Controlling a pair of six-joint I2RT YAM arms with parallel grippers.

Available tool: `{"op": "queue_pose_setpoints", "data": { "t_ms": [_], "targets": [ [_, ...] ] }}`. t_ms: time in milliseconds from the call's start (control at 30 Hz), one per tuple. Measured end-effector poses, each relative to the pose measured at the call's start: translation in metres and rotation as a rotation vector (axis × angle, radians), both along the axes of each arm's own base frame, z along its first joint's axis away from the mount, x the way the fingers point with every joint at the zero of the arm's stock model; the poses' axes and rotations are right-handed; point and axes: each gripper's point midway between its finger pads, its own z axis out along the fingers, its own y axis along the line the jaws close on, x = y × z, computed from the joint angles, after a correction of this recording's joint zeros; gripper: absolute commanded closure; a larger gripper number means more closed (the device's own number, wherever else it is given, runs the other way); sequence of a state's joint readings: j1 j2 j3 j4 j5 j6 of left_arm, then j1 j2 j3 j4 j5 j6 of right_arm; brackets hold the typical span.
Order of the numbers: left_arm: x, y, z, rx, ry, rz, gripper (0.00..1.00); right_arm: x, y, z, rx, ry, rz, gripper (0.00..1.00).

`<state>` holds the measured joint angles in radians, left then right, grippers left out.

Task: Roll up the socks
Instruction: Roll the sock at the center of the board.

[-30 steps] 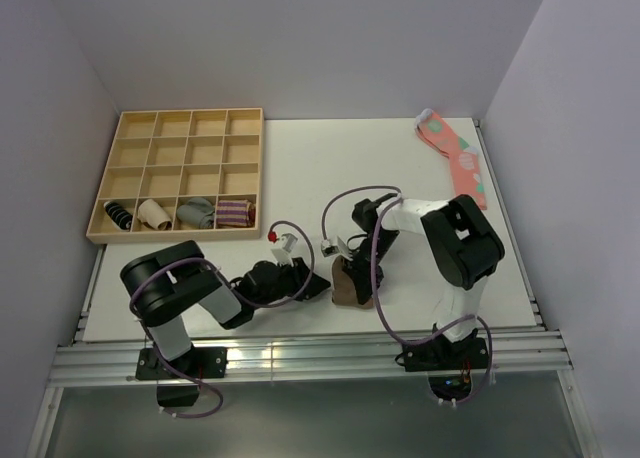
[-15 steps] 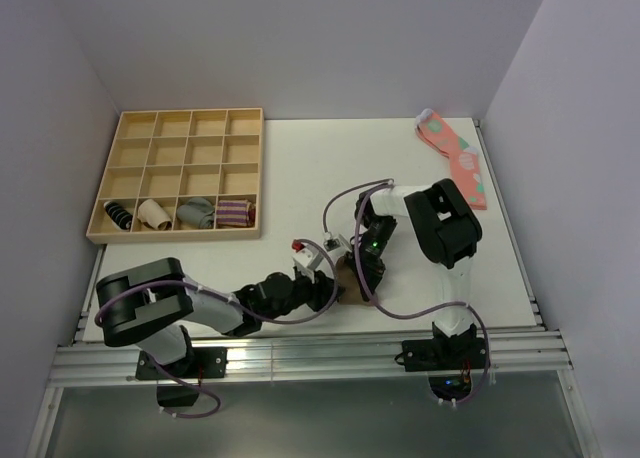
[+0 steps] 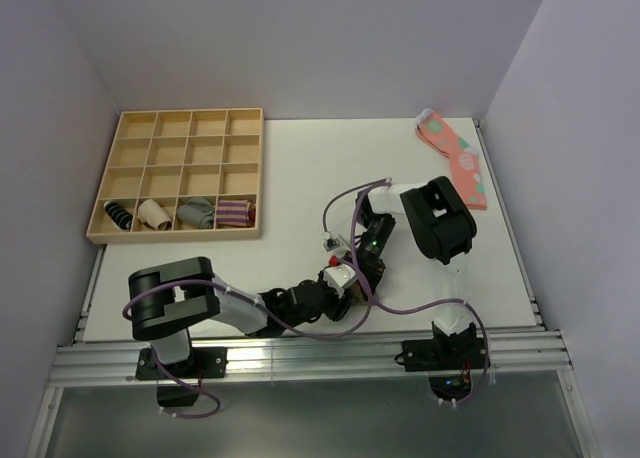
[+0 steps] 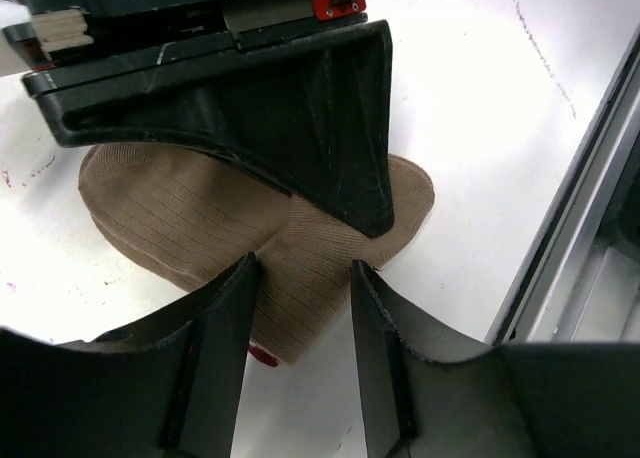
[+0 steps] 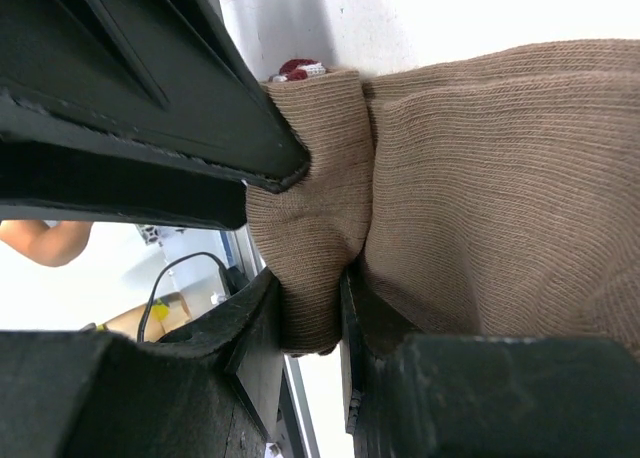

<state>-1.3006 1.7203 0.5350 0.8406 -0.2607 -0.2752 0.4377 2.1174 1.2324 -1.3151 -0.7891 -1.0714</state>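
Top external showed the left gripper (image 3: 338,286) and right gripper (image 3: 360,268) tip to tip, low over the table (image 3: 290,168) by its near edge, right of centre. Left wrist showed the tan sock (image 4: 170,213) lying there, one fold between half-spread fingers (image 4: 220,338); whether they pinched it was unclear. Right wrist showed fingers (image 5: 250,348) clamped on a fold of it.
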Motion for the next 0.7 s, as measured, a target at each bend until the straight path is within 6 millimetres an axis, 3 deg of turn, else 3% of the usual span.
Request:
{"op": "queue_pose_setpoints", "data": {
  "t_ms": [467, 567, 700],
  "targets": [
    [0.0, -0.008, -0.007, 0.041, -0.037, -0.023, 0.53, 0.0, -0.002, 0.0, -0.013, -0.002, 0.006, 0.78],
    [0.0, -0.01, -0.009, 0.037, -0.038, -0.022, 0.58, 0.001, -0.003, 0.0, -0.017, -0.004, 0.009, 0.78],
    [0.001, -0.014, -0.01, 0.026, -0.031, -0.027, 0.75, 0.002, -0.005, -0.001, -0.022, -0.005, 0.005, 0.77]
  ]
}}
